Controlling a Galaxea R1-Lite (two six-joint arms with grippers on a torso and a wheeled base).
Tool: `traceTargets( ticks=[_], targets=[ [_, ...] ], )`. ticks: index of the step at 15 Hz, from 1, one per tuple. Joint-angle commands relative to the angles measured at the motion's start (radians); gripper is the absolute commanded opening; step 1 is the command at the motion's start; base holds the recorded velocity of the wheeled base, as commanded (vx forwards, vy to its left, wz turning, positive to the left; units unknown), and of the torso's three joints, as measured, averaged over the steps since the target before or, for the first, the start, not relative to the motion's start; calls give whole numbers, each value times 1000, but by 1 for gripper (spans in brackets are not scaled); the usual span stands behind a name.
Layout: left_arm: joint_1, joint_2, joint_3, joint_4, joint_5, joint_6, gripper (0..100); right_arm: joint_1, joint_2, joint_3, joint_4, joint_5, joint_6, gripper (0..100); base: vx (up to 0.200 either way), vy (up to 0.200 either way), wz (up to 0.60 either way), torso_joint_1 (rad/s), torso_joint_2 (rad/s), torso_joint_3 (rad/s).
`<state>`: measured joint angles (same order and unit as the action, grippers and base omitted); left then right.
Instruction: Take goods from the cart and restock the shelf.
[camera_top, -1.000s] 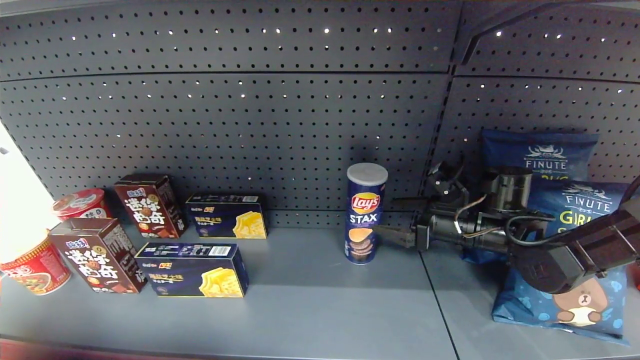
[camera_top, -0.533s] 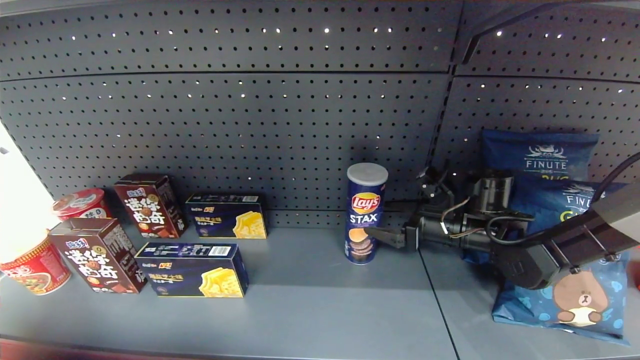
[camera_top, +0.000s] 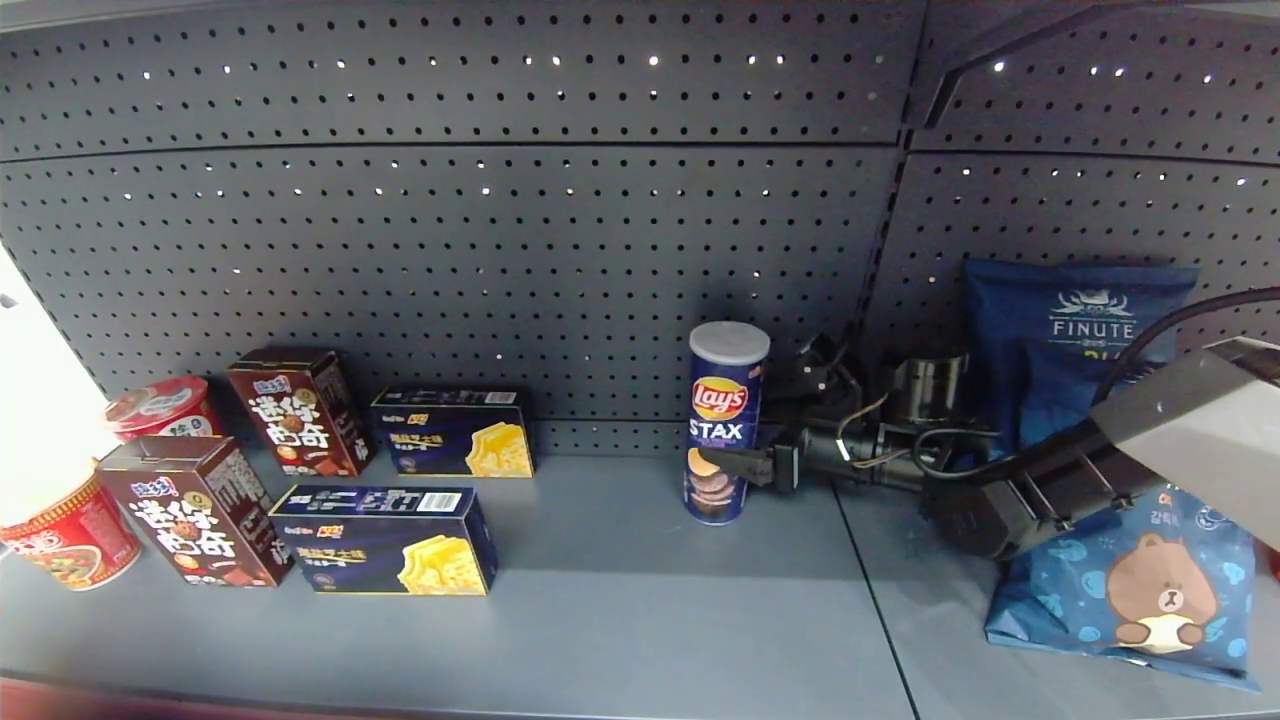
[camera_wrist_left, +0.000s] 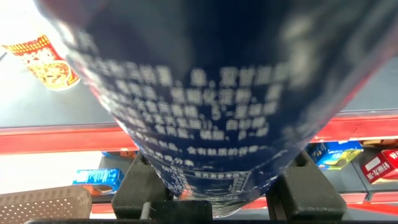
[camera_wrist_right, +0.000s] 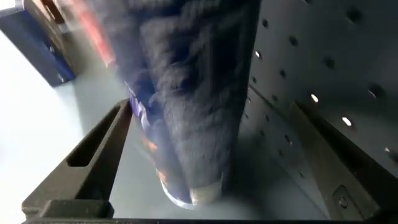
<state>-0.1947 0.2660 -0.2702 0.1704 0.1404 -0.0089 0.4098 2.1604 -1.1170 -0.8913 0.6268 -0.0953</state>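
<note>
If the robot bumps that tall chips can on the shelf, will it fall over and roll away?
It could tip: the chips can stands upright, tall and narrow, on the flat shelf. Once down, its round sides would probably let it roll. It looks stiff, so the right gripper, open around it, likely won't squash it.

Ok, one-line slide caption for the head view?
Right tool open around the upright chips can on the grey shelf.

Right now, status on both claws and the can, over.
Right claw open, straddling upright chips can on shelf. Left claw shut on another blue can. Snack bags farther right, apart from chips can.
</note>
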Motion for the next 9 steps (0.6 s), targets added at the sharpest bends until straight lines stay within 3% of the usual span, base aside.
traceTargets(
  ticks=[1,9],
  targets=[
    [1,-1,6,0,1,-2,0,15,36,-32,0,-1,5,100,0,0,0,0,0,0],
    [3,-2,16,0,2,-16,0,46,107,-101,-37,-4,66,100,0,0,0,0,0,0]
  ],
)
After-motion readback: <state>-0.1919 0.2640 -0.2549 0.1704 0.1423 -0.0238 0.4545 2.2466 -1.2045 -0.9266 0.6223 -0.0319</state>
